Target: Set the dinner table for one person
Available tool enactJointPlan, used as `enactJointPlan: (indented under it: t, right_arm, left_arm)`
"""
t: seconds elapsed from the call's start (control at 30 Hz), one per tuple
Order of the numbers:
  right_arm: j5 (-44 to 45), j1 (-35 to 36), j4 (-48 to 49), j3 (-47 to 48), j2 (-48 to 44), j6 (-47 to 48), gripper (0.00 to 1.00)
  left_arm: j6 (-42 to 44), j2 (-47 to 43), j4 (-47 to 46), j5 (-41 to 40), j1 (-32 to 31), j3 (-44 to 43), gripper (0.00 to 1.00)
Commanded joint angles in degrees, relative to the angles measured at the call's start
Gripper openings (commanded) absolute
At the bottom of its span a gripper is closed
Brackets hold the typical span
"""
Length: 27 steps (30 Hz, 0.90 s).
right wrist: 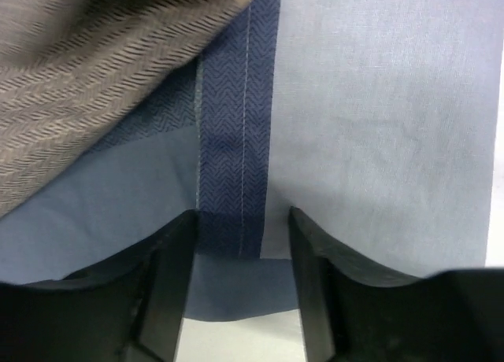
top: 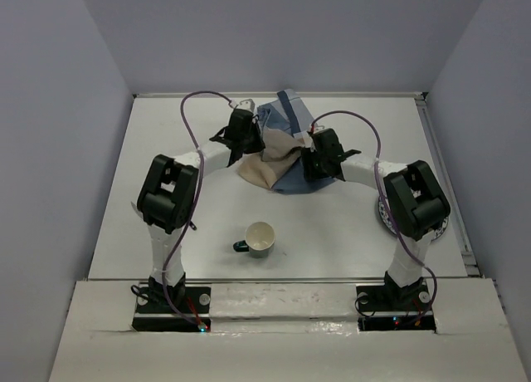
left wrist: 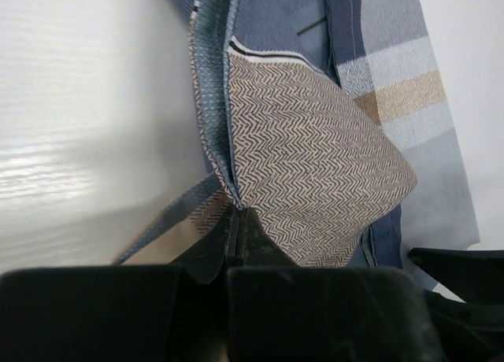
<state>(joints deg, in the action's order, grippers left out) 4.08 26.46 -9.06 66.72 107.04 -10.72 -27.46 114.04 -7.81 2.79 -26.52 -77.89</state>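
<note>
We show the left gripper [left wrist: 236, 218] clenched on a corner of the folded-over placemat [top: 278, 154], held up, we judge, so the cloth can be drawn flat. The right gripper [right wrist: 242, 224] stands parted astride the dark blue band, clasping nothing. The placemat lies crumpled at the far middle of the dinner table [top: 332, 232].

placemat [left wrist: 315, 157]: woven cloth, rough herringbone weave on tan and dark-blue patches, finer plain weave on light-blue ones, stitched seams. dinner table [top: 332, 232]: white, slightly glossy, smooth. right gripper fingers [right wrist: 169, 260]: black, matt. mug [top: 260, 237]: smooth, possibly glazed ceramic, too small to confirm.
</note>
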Motion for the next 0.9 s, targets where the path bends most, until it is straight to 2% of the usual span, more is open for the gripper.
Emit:
enactJointPlan:
  t: [0.0, 0.07, 0.13, 0.2, 0.23, 0.27, 0.4, 0.6, 0.67, 0.77, 0.87]
  right_arm:
    - [4.5, 0.2, -0.7, 2.3, 0.4, 0.1, 0.47]
    - [4.5, 0.2, -0.8, 2.5, 0.4, 0.0, 0.46]
    - [4.0, 0.2, -0.8, 2.6, 0.3, -0.3, 0.27]
    - [4.1, 0.7, -0.8, 2.6, 0.1, -0.6, 0.16]
    - [4.1, 0.7, -0.7, 2.7, -0.1, -0.7, 0.03]
    - [4.1, 0.7, -0.8, 2.7, -0.3, -0.7, 0.00]
    - [3.4, 0.7, -0.5, 3.1, -2.4, -2.0, 0.00]
    - [5.5, -1.9, -0.1, 5.9, -10.4, -3.9, 0.00]
    - [6.5, -5.4, -0.2, 6.4, -14.0, -5.1, 0.00]
    - [4.5, -12.3, 0.1, 6.2, -18.4, -7.9, 0.00]
    - [2.0, -18.1, 0.3, 5.1, -20.1, -9.2, 0.00]
  left_arm:
    - [-0.9, -8.0, -4.6, 3.7, 4.2, 2.0, 0.00]
    - [-1.4, -9.2, -5.6, 4.8, 5.4, 3.3, 0.00]
    - [-1.4, -9.4, -5.5, 5.0, 5.4, 4.1, 0.00]
    - [-1.1, -9.4, -5.5, 4.9, 5.6, 4.0, 0.00]
    - [-1.0, -9.5, -5.2, 5.0, 6.1, 3.8, 0.00]
    - [-1.1, -9.7, -5.2, 5.1, 6.5, 3.5, 0.00]
    - [-1.5, -11.0, -4.8, 6.3, 9.5, 2.5, 0.00]
    - [-2.2, -14.9, -3.5, 6.1, 17.8, 1.6, 0.00]
    - [-2.9, -16.6, -4.0, 5.4, 20.3, 2.8, 0.00]
    - [-6.4, -19.7, -6.0, 7.9, 27.8, 6.2, 0.00]
    - [-6.5, -20.3, -5.3, 8.6, 31.0, 7.6, 0.00]
